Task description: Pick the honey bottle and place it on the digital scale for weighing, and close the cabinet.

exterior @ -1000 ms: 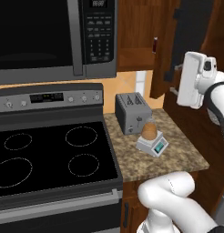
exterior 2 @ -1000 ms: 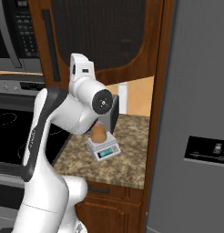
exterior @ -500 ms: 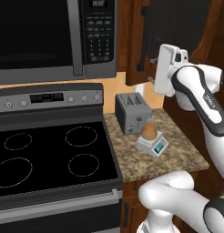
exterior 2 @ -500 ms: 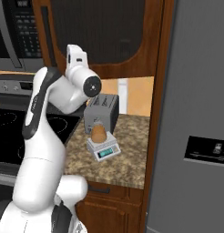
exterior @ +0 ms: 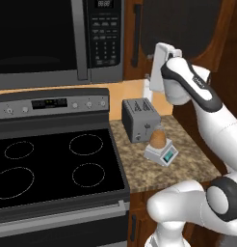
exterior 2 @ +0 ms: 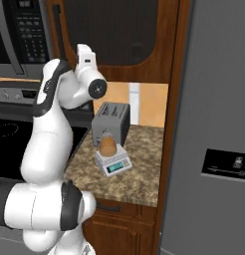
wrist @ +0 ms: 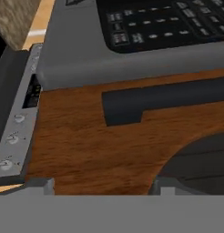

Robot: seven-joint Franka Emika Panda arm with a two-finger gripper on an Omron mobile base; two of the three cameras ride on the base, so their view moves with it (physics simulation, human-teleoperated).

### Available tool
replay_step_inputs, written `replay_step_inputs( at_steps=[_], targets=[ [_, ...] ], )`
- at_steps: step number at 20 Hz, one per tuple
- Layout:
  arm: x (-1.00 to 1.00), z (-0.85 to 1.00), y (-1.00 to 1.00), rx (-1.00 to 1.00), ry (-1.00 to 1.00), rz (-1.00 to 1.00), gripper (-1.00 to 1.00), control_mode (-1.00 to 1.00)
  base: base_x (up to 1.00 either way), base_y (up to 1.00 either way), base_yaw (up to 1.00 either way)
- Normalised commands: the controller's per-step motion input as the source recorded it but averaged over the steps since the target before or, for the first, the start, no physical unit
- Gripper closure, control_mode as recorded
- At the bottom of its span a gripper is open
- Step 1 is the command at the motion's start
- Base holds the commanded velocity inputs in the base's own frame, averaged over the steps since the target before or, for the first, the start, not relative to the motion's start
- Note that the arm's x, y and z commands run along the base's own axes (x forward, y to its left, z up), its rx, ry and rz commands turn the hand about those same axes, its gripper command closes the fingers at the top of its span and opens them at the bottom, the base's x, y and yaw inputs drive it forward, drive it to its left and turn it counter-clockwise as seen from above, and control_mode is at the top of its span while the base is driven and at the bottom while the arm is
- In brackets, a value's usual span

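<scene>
Honey bottle [exterior: 159, 138] sits upright on the digital scale [exterior: 161, 153], teal display facing front-right, mid granite surface [exterior: 154, 171]. Right base view shows same: bottle [exterior 2: 108, 146] on scale [exterior 2: 112, 161]. Dark grey toaster [exterior: 139, 119] just behind the scale, touching or nearly; can't tell which. Black stove [exterior: 53, 164] w/ four ring burners to the left of the surface, its control strip along the back. Microwave [exterior: 58, 38] above the stove, keypad on its right side. Grey fridge [exterior 2: 214, 124] closes off the right in right base view.

Cabinet [exterior: 188, 29] door looks shut, flush w/ frame, vertical bar handle [exterior: 137, 34] beside the microwave. Hand [exterior: 159, 72] is raised in front of the door's lower left, pointing at it; arm crosses above toaster and scale w/o touching either. In hand view the door's brown wood [wrist: 95, 136] is very close, bar handle [wrist: 164, 102] runs across frame, microwave keypad [wrist: 164, 22] beyond it. Finger tips barely show at the bottom edge, so can't tell how far apart they are. Nothing seen between them.

Vs 0.5 s ago: hand has swung further left along the door, nearer the handle side; forearm now stretches across the door face. 1.0 s ago it was far right by the door edge. Bottle, scale, toaster unchanged.
</scene>
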Motion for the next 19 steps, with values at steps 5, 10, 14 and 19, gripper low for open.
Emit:
replay_step_inputs(
  at_steps=[5,10,14,19],
  targets=[
    [0.81,0.0,-0.27,0.0,-0.11,-0.11,-1.0,-1.0,0.0,0.0,0.0],
    [0.8,0.0,-0.41,0.01,-0.01,-0.08,-1.0,-1.0,0.0,0.0,0.0],
    [0.55,0.0,-0.45,0.03,-0.01,-0.1,-1.0,-1.0,0.0,0.0,0.0],
    [0.34,0.05,-0.71,0.11,0.0,-0.05,-1.0,-1.0,0.0,0.0,0.0]
  ],
)
